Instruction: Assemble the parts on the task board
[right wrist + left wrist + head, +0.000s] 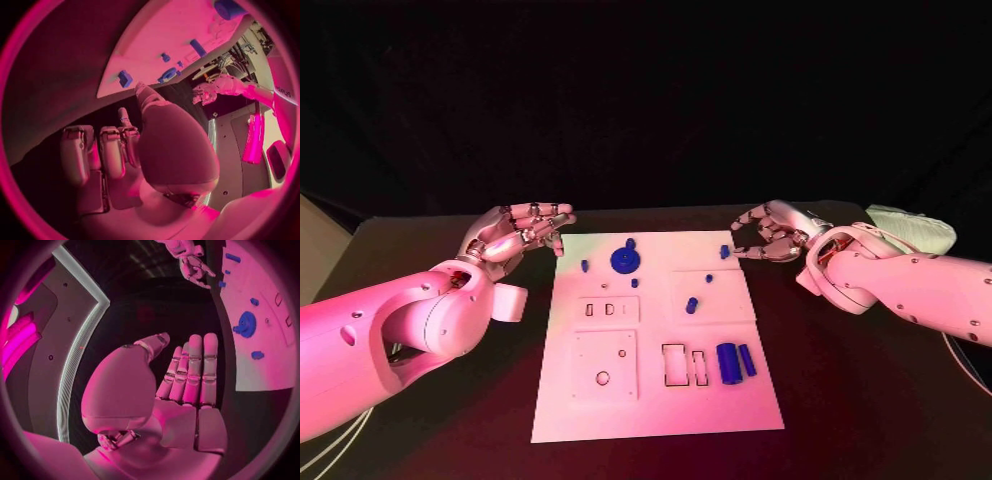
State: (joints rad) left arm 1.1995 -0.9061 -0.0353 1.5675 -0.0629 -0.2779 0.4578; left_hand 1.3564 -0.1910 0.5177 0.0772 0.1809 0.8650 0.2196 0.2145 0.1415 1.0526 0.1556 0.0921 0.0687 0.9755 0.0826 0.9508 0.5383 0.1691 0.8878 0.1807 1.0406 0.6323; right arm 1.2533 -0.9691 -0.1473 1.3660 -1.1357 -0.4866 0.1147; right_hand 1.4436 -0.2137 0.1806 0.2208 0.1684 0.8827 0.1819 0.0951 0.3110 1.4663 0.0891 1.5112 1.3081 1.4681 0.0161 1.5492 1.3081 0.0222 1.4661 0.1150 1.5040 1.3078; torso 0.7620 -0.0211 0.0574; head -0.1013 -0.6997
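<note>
A white task board (661,400) lies in the middle of a black worktop (877,400), seen from above. Small blue parts sit on it: a round disc-shaped part (626,261) near 12 o'clock, a small peg (691,304) close to the centre, and two cylinders lying flat toward 4 o'clock beside two narrow rectangular slots (685,364).

The left robot hand (519,232) hovers just off the board's 11 o'clock corner, fingers partly bent, holding nothing. The right robot hand (769,233) sits at the 1 o'clock corner, fingers curled inward, fingertips right beside a small blue part (724,251) on the board's edge. Whether it has already pinched that part cannot be told; the wrist view shows the piece (125,78) just ahead of the fingers, seemingly free.

The step in hand appears to be picking up this edge part. The next move calls for closing the fingertips on it precisely, then carrying it to its matching seat.
</note>
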